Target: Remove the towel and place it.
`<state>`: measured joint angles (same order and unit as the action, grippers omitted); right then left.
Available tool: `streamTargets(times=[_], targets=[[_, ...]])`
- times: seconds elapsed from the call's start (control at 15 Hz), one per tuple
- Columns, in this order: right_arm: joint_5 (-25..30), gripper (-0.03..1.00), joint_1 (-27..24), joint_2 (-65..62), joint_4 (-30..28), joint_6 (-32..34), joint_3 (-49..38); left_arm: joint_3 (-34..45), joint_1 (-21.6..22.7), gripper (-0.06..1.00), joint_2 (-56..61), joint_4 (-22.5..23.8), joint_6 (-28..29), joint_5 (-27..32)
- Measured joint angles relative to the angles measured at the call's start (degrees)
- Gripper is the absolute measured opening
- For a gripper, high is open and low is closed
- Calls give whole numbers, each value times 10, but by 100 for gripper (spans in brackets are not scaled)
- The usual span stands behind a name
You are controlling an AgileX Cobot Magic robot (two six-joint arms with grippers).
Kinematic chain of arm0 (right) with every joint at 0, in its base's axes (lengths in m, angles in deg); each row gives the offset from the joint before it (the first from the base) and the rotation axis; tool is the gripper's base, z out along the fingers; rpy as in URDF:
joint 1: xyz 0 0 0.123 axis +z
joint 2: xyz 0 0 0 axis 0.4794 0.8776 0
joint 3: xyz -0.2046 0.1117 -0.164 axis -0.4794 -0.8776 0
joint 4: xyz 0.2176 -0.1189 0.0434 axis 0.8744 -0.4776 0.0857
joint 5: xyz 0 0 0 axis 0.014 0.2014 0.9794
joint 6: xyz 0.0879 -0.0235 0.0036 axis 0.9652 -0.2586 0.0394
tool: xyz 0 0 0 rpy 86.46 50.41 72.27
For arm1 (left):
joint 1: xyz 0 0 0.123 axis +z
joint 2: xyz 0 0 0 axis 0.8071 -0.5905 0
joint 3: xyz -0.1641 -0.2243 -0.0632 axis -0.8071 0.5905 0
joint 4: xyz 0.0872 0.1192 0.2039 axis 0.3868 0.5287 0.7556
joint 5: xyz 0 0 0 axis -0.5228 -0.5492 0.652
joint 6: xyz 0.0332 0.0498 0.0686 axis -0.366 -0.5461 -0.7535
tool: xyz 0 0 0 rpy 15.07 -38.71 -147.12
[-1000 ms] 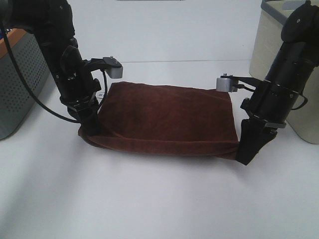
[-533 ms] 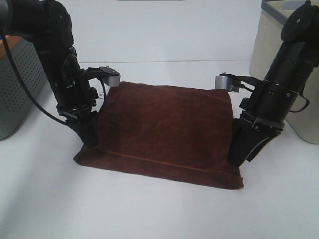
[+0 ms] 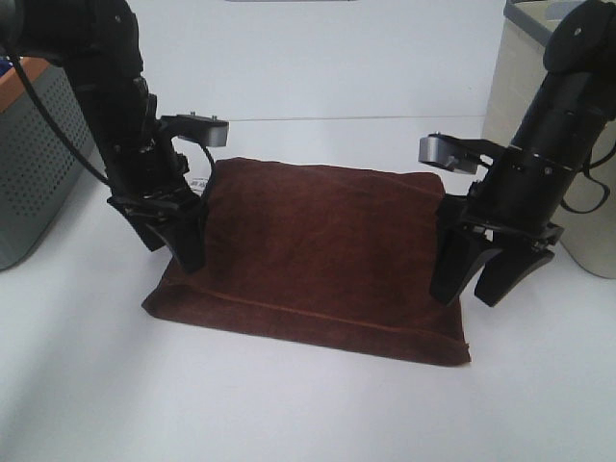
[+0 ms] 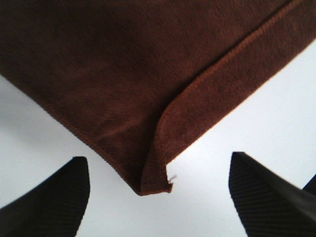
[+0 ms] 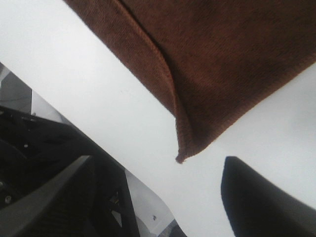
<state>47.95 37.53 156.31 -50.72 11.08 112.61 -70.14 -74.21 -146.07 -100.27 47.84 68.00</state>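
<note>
One reddish-brown towel (image 3: pixel 318 255) lies folded flat on the white table (image 3: pixel 289 404), its stitched hem running along the near edge. Both near corners lie free on the table: the left gripper (image 3: pixel 178 236) and right gripper (image 3: pixel 476 274) stand wide open, holding nothing. At left stands a grey perforated bin (image 3: pixel 38 164), at right a cream bin (image 3: pixel 525 96); contents cannot be seen.

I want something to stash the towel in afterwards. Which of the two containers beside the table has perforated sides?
The grey bin behind the left arm: its wall is dotted with small holes. The beige container behind the right arm is smooth-walled.
</note>
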Motion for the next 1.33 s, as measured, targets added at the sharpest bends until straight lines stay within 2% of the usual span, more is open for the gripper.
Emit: streamTargets(times=[0.27,0.53,0.67,0.73,0.87,1.0,1.13,1.33], targets=[[2,63,0,-9,-15,91,99,-57,0,74,21,6,72,-1],[1,63,0,-17,1,150,217,-80,0,74,94,-11,83,1],[1,63,0,-25,3,169,258,-95,2,74,119,-11,112,1],[2,63,0,-28,2,197,288,-106,2,74,134,-2,146,1],[3,63,0,-41,-36,256,335,-129,5,74,159,46,194,2],[4,63,0,-69,-102,296,360,-139,15,74,187,96,223,2],[5,63,-10,-103,-164,333,366,-141,42,74,207,117,235,3],[5,63,-65,-139,-176,352,366,-141,111,74,223,126,241,3]])
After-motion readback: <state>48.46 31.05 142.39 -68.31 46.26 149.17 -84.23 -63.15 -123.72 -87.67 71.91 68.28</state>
